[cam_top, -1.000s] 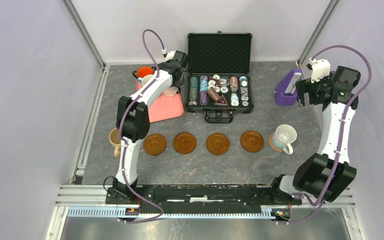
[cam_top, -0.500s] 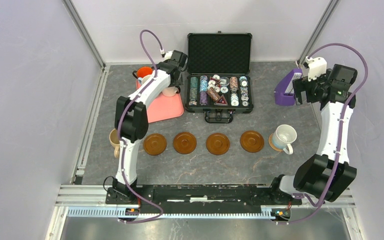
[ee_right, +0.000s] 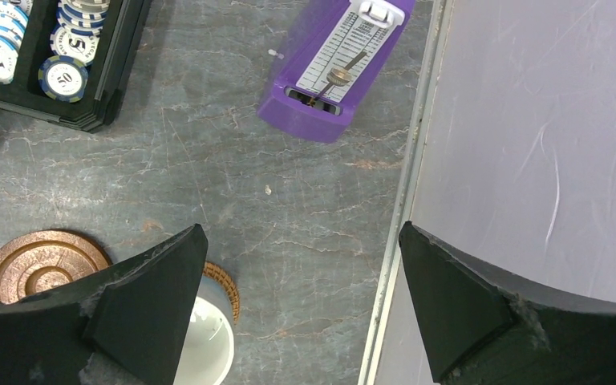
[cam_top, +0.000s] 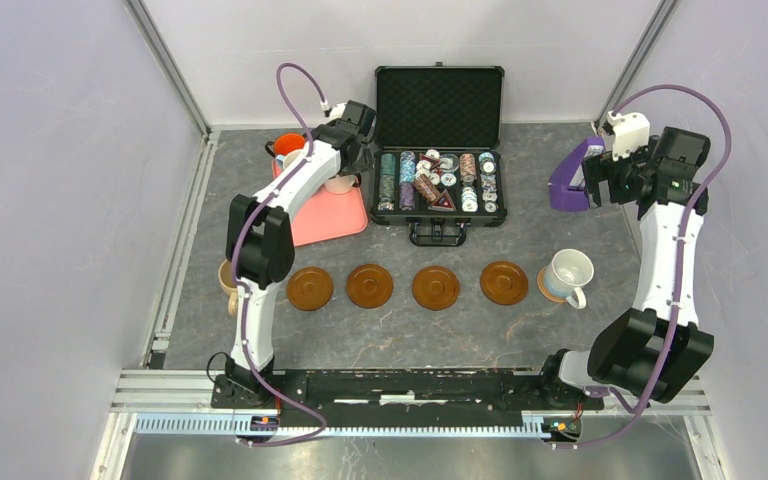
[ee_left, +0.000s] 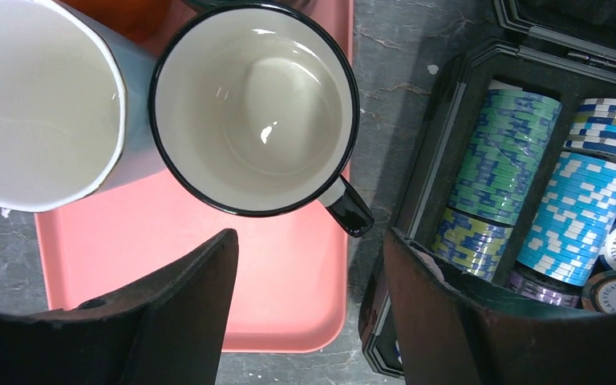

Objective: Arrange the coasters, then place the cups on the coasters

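left gripper (ee_left: 310, 241) now sits slightly further left, jaws apart above the dark-rimmed mug (ee_left: 254, 108). cup-fetching seems underway: next, descend and clamp its rim. right gripper (ee_right: 301, 231) gapes empty.

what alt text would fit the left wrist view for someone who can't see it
The left gripper, jaws open and empty, hovers over a white mug with a dark rim that stands on a pink tray. A second pale mug is close on its left, and a black case of poker chips lies to the right.

Cup (ee_right: 202, 354) on woven coaster (ee_right: 224, 290) (purple metronome (ee_right: 335, 76) beyond).
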Tool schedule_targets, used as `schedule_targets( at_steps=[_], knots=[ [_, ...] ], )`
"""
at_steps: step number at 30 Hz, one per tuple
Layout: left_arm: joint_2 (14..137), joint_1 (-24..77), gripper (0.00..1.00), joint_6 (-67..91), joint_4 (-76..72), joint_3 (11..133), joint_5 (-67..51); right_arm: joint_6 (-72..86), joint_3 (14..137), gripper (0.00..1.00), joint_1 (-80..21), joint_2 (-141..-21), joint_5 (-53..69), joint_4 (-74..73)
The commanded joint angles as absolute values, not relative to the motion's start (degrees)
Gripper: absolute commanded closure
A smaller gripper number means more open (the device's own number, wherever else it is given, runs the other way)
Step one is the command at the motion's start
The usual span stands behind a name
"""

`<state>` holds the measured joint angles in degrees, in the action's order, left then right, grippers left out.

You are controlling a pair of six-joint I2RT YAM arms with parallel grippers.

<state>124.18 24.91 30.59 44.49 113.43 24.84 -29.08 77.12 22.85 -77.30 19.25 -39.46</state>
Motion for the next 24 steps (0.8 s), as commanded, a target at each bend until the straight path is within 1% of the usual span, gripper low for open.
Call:
schedule_targets(
  at_steps=[1, 7, 12, 18, 23, 24],
  knots=[
    [122.6, 25.2, 0.26, 36.1, 44.8, 114.0, 24.1, -28.0, 77.6, 0.02, 22.3, -77.0, 19.2, -37.6],
    [126.8, 25.2, 0.26, 36.3, 45.0, 117.8, 24.8, -28.0, 77.3, 0.02, 22.1, -76.7, 18.8, -37.7],
    [129.7, 24.6, 0.30, 36.0, 45.1, 119.8, 25.5, -28.2, 77.5, 0.02, 22.0, -76.5, 18.4, -38.1],
    [131.0, 23.8, 0.31, 36.3, 45.1, 119.6, 24.6, -28.2, 77.0, 0.02, 22.0, -76.2, 18.0, -38.3],
    [130.2, 23.3, 0.41, 36.6, 45.2, 117.8, 23.1, -28.2, 76.7, 0.02, 22.0, -75.9, 18.1, -38.3],
    [130.0, 23.1, 0.45, 36.7, 45.2, 117.4, 22.9, -28.2, 76.5, 0.02, 22.0, -75.8, 18.1, -38.3]
  ],
)
